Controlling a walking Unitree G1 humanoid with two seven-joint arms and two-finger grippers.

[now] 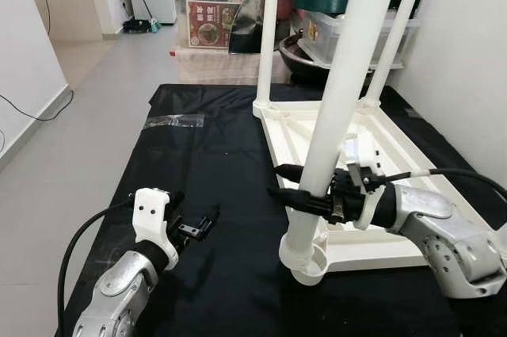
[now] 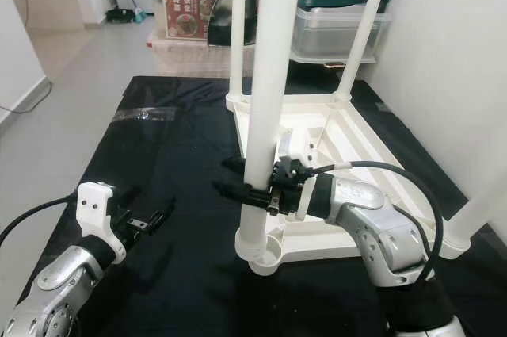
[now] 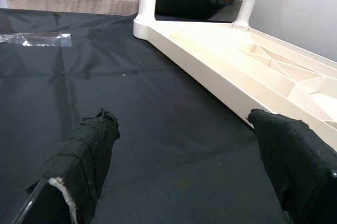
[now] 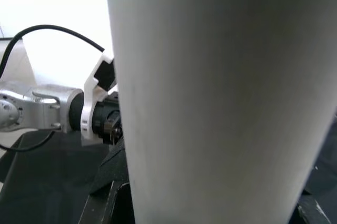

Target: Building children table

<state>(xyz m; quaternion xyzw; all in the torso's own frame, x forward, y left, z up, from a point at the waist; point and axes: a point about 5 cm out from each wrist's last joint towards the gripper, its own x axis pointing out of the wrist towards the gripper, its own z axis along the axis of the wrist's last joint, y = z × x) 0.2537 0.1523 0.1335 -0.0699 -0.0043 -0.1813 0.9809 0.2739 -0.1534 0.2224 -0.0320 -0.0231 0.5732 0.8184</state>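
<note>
Left gripper (image 3: 184, 176) spread wide over black cloth (image 3: 131, 103), white tabletop (image 3: 253, 66) beside

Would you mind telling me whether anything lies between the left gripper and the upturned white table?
Nothing visible does. The left gripper hovers open above bare black cloth, and the table edge lies beyond it. The right gripper grips the near leg.

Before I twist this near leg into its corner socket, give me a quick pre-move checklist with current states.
1. Right hand closed around the near leg: ok.
2. Leg foot sitting in the corner socket: not ok, it is off to the left over the rim.
3. Leg upright: not ok, it tilts slightly.
4. Left hand open, above the black mat, apart from the tabletop: ok.
5. Two far legs standing in their corners: ok.
</note>
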